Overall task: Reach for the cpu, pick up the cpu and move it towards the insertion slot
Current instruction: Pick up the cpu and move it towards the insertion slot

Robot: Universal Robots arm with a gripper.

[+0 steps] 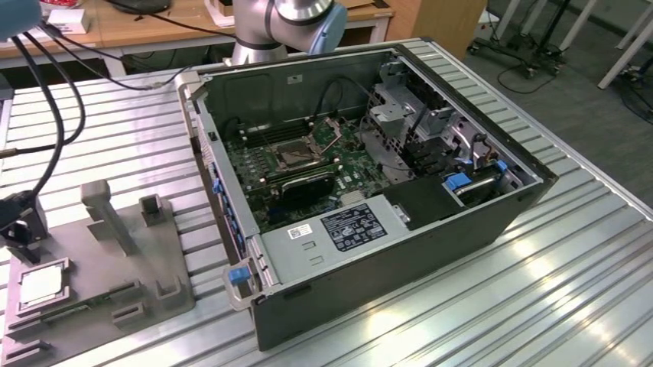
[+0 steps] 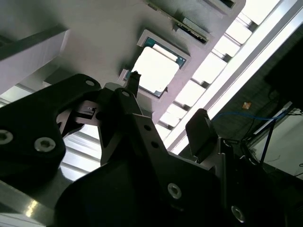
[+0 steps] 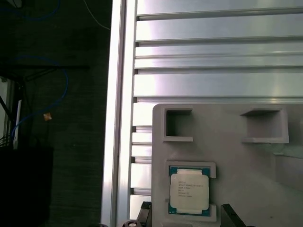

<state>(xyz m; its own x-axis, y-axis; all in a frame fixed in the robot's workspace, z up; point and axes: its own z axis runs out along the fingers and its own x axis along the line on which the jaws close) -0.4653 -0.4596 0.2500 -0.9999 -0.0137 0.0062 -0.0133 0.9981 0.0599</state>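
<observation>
While the cpu lies flat in a recess of the grey tray at the lower left of the exterior view, the jaws hang over it released, gripping nothing; in the first wrist view the two dark fingertips stand either side of the cpu, set wider than it, and whether they touch the tray I cannot tell; in the second wrist view the cpu shows its bright top beyond the spread fingers, seated in its recess; the black tool head sits at the left edge of the exterior view, just above the tray, with cables running up from it; the slot lies on the green board inside the open case, in the upper middle of that frame, well apart from the cpu; tray and case both rest on the ribbed metal surface; the arm's base stands behind the case at the top of the frame.
</observation>
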